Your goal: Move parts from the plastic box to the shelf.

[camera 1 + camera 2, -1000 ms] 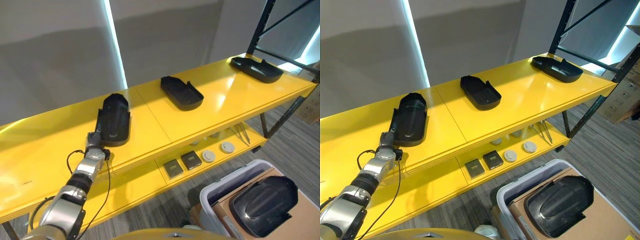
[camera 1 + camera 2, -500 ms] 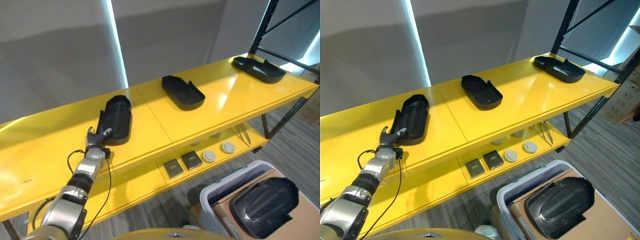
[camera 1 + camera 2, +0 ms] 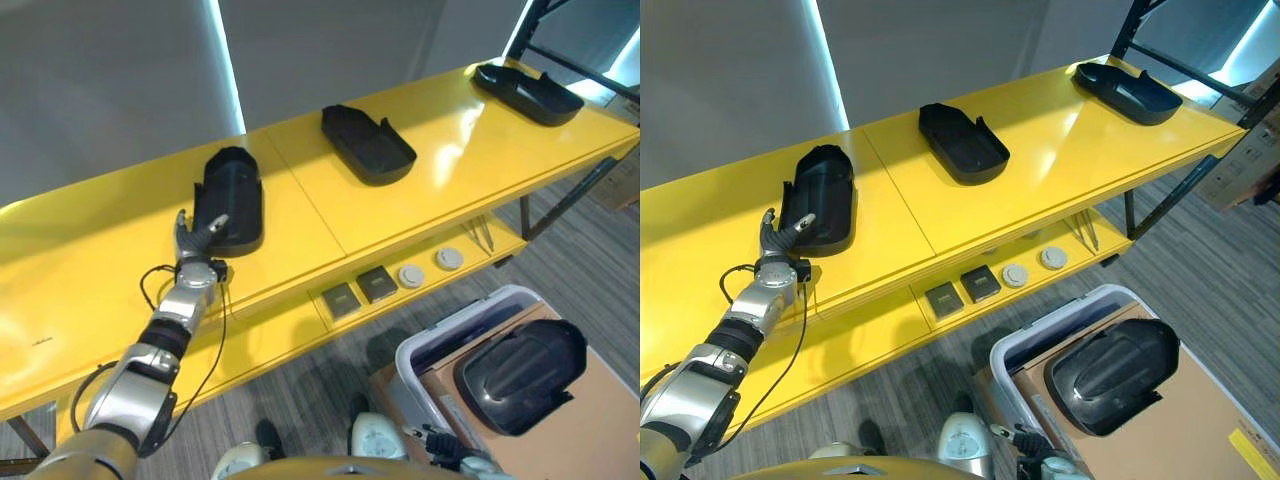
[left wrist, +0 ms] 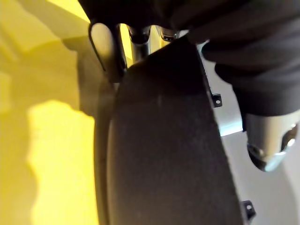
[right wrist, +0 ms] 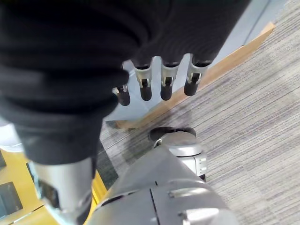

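The left hand (image 3: pixel 197 238) reaches over the near edge of the yellow shelf (image 3: pixel 330 210), its fingers (image 3: pixel 800 224) spread and relaxed, gripping nothing. Their dark tips lie at the near end of the left black part (image 3: pixel 232 198), which sits flat on the shelf's top board. In the eye views it is hard to tell whether the tips touch that part or hover just above it. The left wrist view looks along the hand from very close: the part's dark body (image 4: pixel 164 154) takes up most of the view, with fingertips just past its edge, and contact cannot be confirmed there either.

The right hand (image 5: pixel 159 79) hangs low over the grey carpet floor (image 5: pixel 253 112), well apart from the shelf. Its fingers extend straight in a row, slightly apart, holding nothing.

Two more black parts rest on the top board: the middle part (image 3: pixel 367 145) and the far-right part (image 3: pixel 528 92). Another black part (image 3: pixel 520 375) lies in the plastic box (image 3: pixel 440 340) on the floor at the near right, resting on a brown cardboard sheet (image 3: pixel 1200 420); the box's near side is cut off. On the lower board, small square and round items (image 3: pixel 395 285) lie in a row, too small to identify.
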You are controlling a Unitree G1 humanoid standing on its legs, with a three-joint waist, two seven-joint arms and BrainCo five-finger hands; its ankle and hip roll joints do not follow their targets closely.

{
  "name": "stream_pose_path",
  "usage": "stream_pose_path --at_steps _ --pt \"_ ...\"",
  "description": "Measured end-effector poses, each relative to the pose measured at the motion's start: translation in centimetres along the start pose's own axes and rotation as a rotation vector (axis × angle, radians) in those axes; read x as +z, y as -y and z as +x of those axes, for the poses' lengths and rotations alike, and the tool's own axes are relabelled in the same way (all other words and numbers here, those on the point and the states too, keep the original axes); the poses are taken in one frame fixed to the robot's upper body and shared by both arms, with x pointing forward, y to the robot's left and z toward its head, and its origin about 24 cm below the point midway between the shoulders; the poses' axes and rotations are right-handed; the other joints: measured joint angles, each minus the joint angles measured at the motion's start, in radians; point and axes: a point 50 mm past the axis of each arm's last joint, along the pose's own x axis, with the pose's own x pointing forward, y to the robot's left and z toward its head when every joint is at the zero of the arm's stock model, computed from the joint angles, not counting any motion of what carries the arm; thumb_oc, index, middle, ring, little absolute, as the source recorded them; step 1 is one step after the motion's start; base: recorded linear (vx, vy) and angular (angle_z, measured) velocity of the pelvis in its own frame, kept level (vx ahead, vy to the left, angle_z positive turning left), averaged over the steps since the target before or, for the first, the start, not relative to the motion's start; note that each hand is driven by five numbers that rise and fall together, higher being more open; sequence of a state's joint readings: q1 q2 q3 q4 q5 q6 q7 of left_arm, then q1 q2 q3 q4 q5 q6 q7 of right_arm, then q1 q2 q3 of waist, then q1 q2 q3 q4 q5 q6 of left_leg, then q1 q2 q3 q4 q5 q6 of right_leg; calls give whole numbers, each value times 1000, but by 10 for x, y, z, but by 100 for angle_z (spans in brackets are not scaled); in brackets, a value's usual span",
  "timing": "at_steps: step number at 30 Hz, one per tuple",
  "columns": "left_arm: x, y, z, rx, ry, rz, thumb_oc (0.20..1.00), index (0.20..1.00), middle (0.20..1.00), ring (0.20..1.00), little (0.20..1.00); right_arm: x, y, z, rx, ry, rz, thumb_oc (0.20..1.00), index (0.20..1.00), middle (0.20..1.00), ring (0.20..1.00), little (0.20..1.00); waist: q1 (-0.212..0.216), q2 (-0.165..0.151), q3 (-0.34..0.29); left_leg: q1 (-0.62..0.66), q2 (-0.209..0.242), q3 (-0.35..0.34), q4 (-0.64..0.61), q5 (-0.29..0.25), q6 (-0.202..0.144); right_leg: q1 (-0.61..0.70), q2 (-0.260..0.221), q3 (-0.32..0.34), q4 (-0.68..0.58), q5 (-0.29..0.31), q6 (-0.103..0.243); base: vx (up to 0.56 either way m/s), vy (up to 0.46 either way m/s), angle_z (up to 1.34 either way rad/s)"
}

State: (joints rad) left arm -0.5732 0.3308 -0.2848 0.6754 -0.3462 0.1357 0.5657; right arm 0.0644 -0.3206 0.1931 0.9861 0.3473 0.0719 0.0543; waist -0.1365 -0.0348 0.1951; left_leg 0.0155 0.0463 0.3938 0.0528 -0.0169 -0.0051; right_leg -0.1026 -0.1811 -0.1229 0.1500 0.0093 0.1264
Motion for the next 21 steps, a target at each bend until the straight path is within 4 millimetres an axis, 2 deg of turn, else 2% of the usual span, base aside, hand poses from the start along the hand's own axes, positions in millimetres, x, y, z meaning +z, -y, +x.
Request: stream_pose_path --at_steps 4,9,11,21 --pt "2 3 -1 0 1 -12 1000 1000 1000 1000 1000 -2 0 -1 1 -4 -3 1000 1000 1000 1000 1000 4 -5 -2 0 11 0 -5 3 -4 16 16 0 -34 12 8 44 -50 2" --pt "4 6 -4 -18 2 -53 1000 1000 1000 1000 1000 -1 -2 -1 9 -9 -13 1000 1000 1000 1000 1000 13 -7 -5 4 29 -4 -4 9 -13 34 37 -4 -59 18 0 66 -56 0" --pt "6 8 -6 -40 1 -83 1000 1000 1000 1000 1000 -7 -3 -2 12 -28 -18 1000 1000 1000 1000 1000 22 -11 -11 4 33 -3 -4 10 -14 39 43 -4 -69 24 -9 47 -31 -2" --pt "-8 19 -26 -173 -37 -189 1000 1000 1000 1000 1000 -15 -11 -3 25 -51 -14 1000 1000 1000 1000 1000 34 -26 -51 23 36 -8 -5 9 -13 84 48 -18 -112 35 -16 28 -15 2"
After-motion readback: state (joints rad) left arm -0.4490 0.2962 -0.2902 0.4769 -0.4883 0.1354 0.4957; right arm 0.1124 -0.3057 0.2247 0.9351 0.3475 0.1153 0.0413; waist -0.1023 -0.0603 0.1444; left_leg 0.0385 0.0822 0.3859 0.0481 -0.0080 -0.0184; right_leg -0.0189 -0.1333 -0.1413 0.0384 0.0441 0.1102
